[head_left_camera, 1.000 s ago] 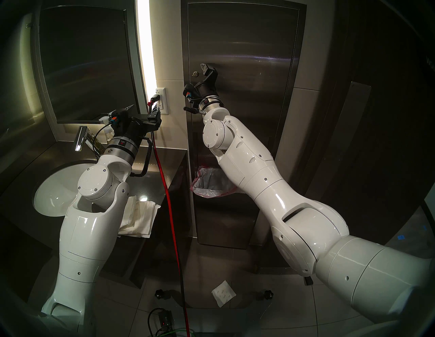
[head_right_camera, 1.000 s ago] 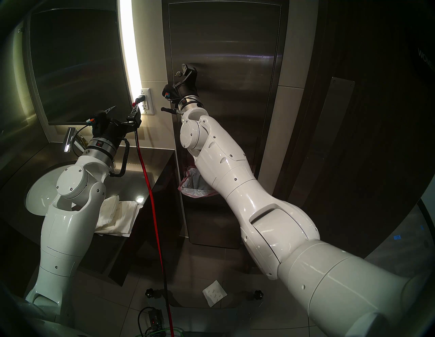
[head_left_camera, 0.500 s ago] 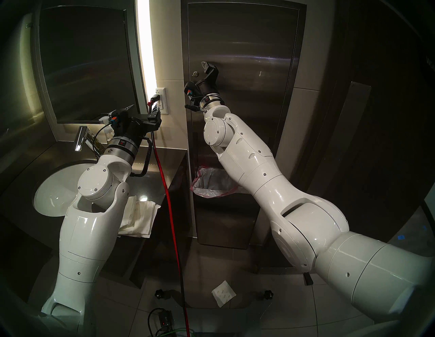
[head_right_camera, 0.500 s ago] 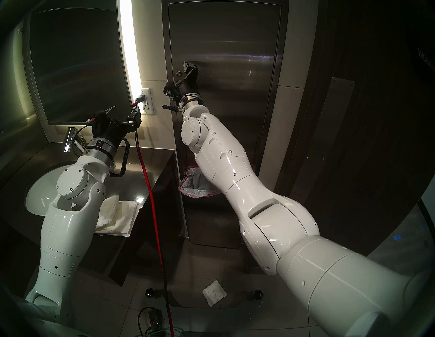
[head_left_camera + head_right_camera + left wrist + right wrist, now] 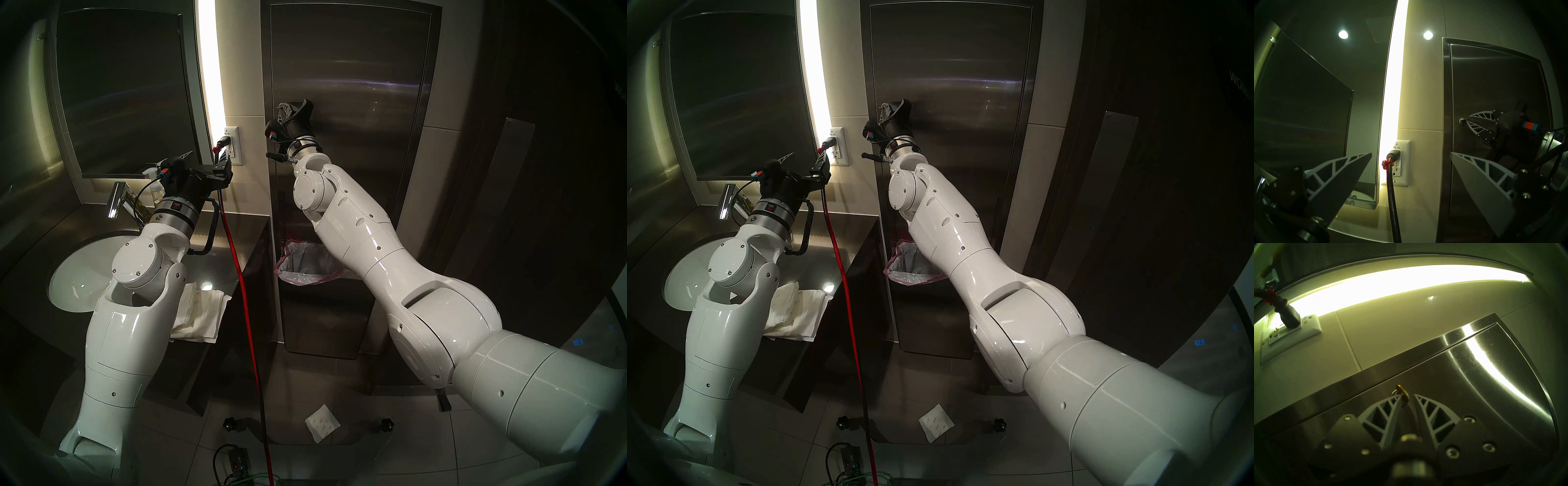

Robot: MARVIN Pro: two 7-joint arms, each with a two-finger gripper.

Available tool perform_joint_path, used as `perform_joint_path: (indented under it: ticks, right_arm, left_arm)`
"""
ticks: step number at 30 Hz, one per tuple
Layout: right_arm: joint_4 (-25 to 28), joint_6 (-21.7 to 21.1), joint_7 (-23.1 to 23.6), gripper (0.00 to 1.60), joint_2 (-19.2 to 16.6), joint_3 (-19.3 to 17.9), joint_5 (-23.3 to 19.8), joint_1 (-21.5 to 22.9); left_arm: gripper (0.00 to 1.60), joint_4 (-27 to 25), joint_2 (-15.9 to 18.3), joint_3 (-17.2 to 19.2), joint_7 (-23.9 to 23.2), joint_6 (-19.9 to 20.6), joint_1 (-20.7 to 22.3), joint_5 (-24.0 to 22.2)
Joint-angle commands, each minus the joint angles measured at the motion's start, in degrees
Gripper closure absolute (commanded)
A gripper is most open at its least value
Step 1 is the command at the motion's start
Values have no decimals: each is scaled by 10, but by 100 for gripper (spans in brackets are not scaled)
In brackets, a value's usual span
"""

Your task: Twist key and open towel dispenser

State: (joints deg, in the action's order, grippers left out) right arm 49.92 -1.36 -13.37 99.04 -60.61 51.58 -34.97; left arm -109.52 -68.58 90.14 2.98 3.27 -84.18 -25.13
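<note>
- My right gripper (image 5: pixel 1405 396) had its fingers straddling the key (image 5: pixel 1403 394), one touching, not yet clamped
- My left gripper (image 5: pixel 1410 162) sat wide apart
- The towel dispenser (image 5: pixel 356 135) remained closed; twisting and opening were left

The wall outlet (image 5: pixel 231 145) is taken as landmark — the mirror (image 5: pixel 122 91) is set left of it, the towel dispenser (image 5: pixel 353 112) right, the sink (image 5: pixel 79 271) below.

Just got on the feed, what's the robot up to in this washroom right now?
The right gripper is at the brass key sitting in the lock of the steel towel dispenser. Its fingers are partly closed around the key's bow, one touching it, the other apart from it. The dispenser door looks shut. The left gripper hangs open near the wall outlet, holding nothing.
</note>
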Motion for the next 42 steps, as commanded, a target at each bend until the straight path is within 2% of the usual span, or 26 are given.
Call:
perform_joint_path:
  ticks: [1, 3, 8, 9, 10, 11, 12, 18, 20, 23, 24, 26, 27, 28, 31, 33, 42]
  right_arm:
    - [-4, 8, -12, 52, 5, -4, 1, 24]
    - [-13, 16, -15, 13, 5, -5, 2, 30]
    - [-29, 22, -18, 14, 9, -8, 2, 40]
    - [-30, 24, -18, 21, 9, -8, 2, 41]
    - [-30, 24, -18, 21, 9, -8, 2, 41]
    - [-35, 29, -18, 61, 9, -8, 3, 44]
    - [-37, 30, -19, 82, 10, -8, 3, 45]
    - [-48, 38, -19, 80, 12, -9, 5, 51]
    - [-51, 41, -20, 99, 12, -9, 6, 52]
    - [-56, 44, -22, 109, 13, -10, 7, 55]
    - [-58, 45, -22, 105, 14, -10, 7, 56]
    - [-62, 47, -23, 82, 15, -11, 8, 59]
    - [-64, 49, -24, 55, 15, -10, 9, 60]
    - [-65, 50, -24, 76, 16, -11, 9, 61]
    - [-69, 53, -28, 109, 17, -13, 10, 62]
    - [-72, 54, -31, 160, 18, -14, 11, 64]
    - [-75, 58, -40, 160, 23, -26, 7, 63]
  left_arm:
    - [0, -5, -1, 1, 1, -5, 7, 1]
    - [0, -5, -1, 1, 1, -5, 7, 1]
    - [0, -5, -1, 1, 1, -5, 7, 0]
    - [0, -5, -1, 1, 1, -5, 7, 0]
    - [0, -5, -1, 1, 1, -5, 7, 0]
    - [0, -5, -1, 1, 1, -5, 7, 0]
    - [0, -5, -1, 1, 1, -5, 7, 0]
    - [0, -5, 0, 1, 1, -5, 7, 0]
    - [0, -5, 0, 1, 1, -5, 7, 0]
    - [0, -5, 0, 1, 1, -5, 7, 0]
    - [0, -5, 0, 1, 1, -5, 7, 0]
    - [0, -5, 0, 1, 1, -5, 7, 0]
    - [0, -5, 0, 1, 1, -5, 7, 0]
    - [0, -5, 0, 1, 1, -5, 7, 0]
    - [0, -5, 0, 1, 1, -5, 7, 0]
    - [0, -5, 0, 1, 1, -5, 7, 0]
    - [0, -5, 0, 1, 2, -5, 7, 0]
